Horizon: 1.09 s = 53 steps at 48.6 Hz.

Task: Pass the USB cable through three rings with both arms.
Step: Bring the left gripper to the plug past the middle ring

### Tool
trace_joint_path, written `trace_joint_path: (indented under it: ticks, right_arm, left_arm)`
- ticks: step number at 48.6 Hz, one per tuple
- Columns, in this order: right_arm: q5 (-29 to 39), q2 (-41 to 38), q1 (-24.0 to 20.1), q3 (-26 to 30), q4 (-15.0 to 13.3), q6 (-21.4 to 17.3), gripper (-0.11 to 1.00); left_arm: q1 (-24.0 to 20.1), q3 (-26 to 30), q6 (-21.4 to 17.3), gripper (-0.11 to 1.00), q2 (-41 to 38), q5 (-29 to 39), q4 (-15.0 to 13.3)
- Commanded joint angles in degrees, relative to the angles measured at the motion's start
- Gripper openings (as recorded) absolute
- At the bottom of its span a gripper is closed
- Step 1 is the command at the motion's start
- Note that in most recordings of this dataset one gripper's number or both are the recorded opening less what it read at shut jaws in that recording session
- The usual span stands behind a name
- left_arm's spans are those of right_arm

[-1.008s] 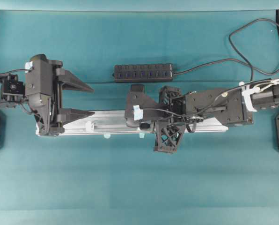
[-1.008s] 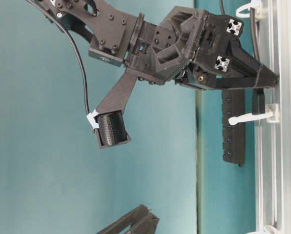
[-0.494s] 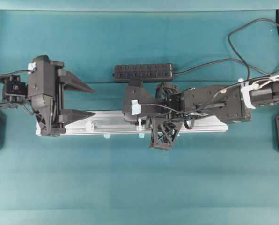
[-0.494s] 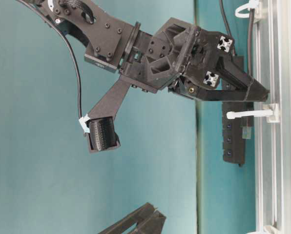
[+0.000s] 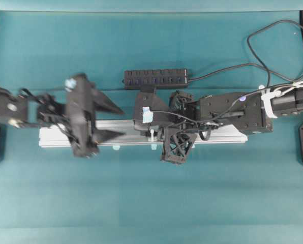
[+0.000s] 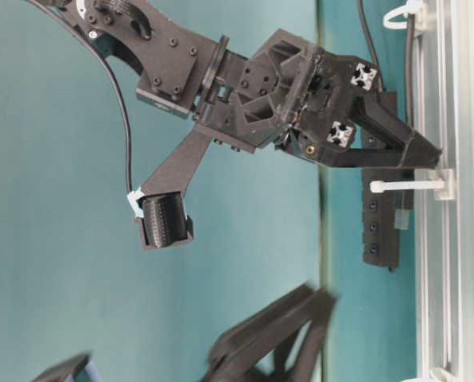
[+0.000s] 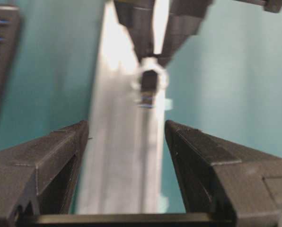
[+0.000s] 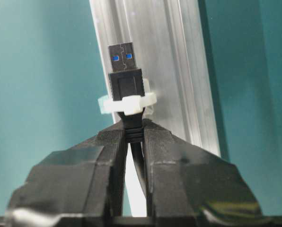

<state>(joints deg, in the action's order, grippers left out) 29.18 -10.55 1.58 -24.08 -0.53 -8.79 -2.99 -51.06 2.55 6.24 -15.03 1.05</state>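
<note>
Right gripper (image 8: 131, 142): clamped on the USB cable (image 8: 133, 135) just behind the plug — no shift from half a second back; a second ago sat further right along the rail.
Plug (image 8: 124, 71): poked through a white ring (image 8: 129, 102), metal tip with blue inserts clear on the far side.
Ring in use: the middle ring (image 5: 151, 135) in the overhead view; further right along the rail hidden under the arm, so count of rings already passed cannot be told.
Left gripper (image 5: 111, 122): fingers wide apart, holding nothing — blurred, swept right along the rail (image 5: 222, 136) from its left end within the last second.
Left wrist view: plug end (image 7: 149, 81) dead ahead between the spread fingers (image 7: 56, 146).
Meaning: handover being set up — likely next, left fingers closing on the protruding plug, then right letting go.
Risk: plug slipping back out if released early.
</note>
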Motion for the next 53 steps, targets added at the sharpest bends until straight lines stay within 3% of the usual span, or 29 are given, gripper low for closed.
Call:
trace_joint_path:
  ticks: [1,33,53]
  right_arm:
    - [-1.1,0.6,-0.3,0.6,0.3,-0.7,-0.08]
    - [-1.8,0.7,-0.4,0.6,0.3,-0.9,-0.08]
    - [-3.0,0.6,-0.4,0.6,0.3,-1.0,-0.08]
  left_arm:
    - [1.1,2.4,0.1,0.75,-2.5,-1.2,0.1]
    - [1.6,9.2,1.7,0.75,-11.3,-1.2,0.1]
    - [1.6,6.5,3.0,0.75,-12.3,-8.2,0.0]
